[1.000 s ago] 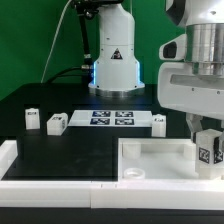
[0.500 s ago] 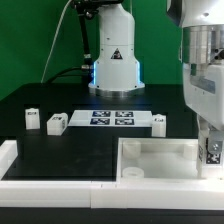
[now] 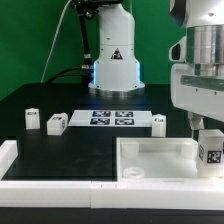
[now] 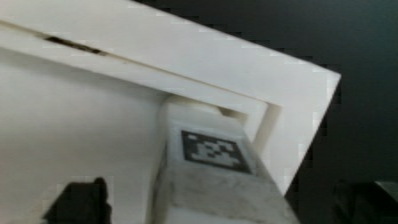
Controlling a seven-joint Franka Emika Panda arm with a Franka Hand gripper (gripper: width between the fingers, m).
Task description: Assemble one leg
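Observation:
The leg (image 3: 210, 152), a white block with a square marker, stands upright at the near right corner of the large white panel (image 3: 150, 152). My gripper (image 3: 207, 130) hovers over its top. In the wrist view the leg (image 4: 214, 160) sits against the panel's corner rim (image 4: 267, 85), and my gripper (image 4: 217, 205) straddles it. One dark finger (image 4: 80, 200) stands apart from the leg with a visible gap. The other finger blends into the dark table. The gripper is open.
Three more loose legs (image 3: 31, 117) (image 3: 55, 123) (image 3: 158, 121) lie on the black table. The marker board (image 3: 112, 118) lies between them. The robot base (image 3: 113, 65) stands behind. A white ledge (image 3: 40, 170) runs along the front.
The gripper has turned a little at the wrist and is still near where it was. The leg stays at the panel's corner.

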